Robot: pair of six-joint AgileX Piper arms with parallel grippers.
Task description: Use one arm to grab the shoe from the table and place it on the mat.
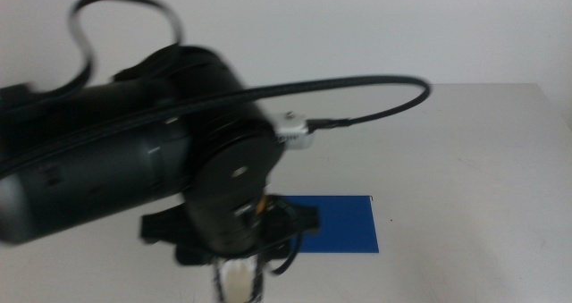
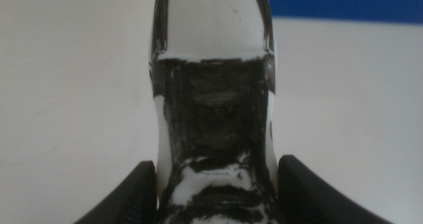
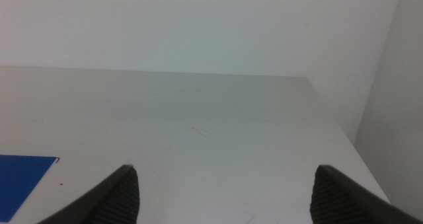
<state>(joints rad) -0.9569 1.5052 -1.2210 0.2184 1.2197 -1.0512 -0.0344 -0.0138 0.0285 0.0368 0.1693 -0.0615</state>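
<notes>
White shoe (image 2: 215, 112) clamped between left hand (image 2: 217, 184) jaws, near blue mat (image 2: 344, 2).

You have a plain pale table (image 1: 465, 160) here, and the blue mat (image 1: 344, 223) lies flat on it near the front edge (partly hidden by the arm). Whether the shoe (image 2: 215, 118) rests on the table can't be told.
</notes>
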